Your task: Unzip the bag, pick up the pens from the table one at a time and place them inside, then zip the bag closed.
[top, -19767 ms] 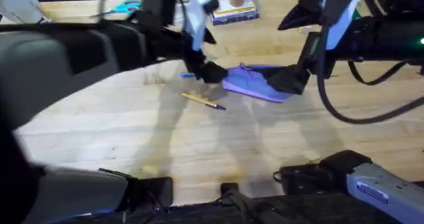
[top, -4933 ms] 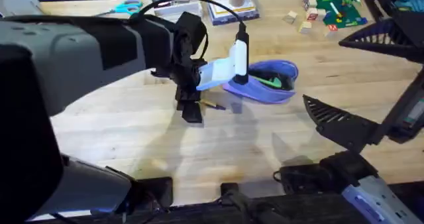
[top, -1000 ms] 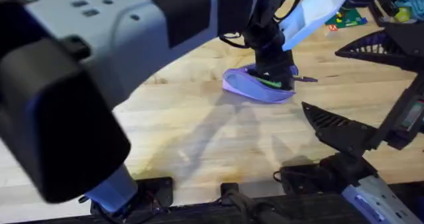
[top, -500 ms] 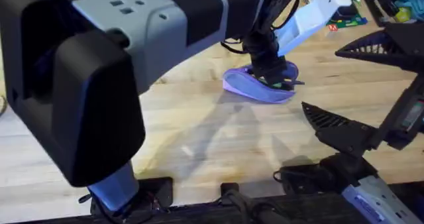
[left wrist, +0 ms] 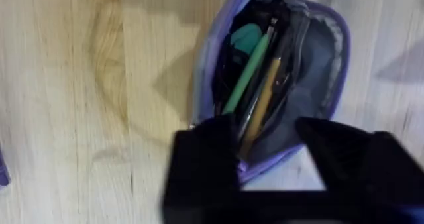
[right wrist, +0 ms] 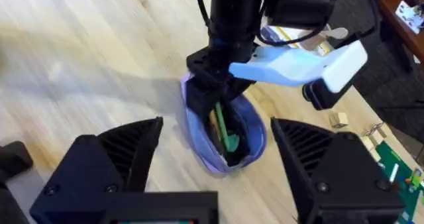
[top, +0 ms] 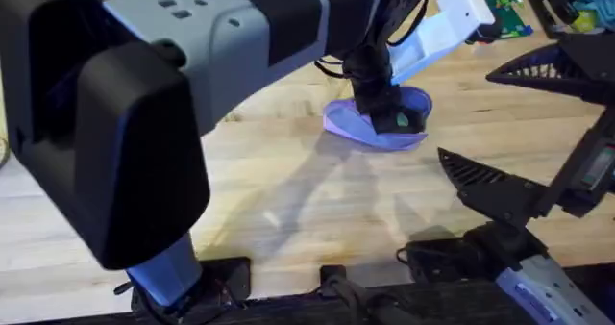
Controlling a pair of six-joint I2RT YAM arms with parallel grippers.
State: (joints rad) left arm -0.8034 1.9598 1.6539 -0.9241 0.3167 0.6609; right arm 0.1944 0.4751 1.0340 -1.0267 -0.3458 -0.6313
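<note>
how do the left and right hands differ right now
The left hand hangs right over the open bag, fingers straddling its mouth above the pens; the right hand sits back from the bag, over bare table. The left arm reaches across the middle of the table; the right stays on its own side. Both hands are open and hold nothing.
</note>
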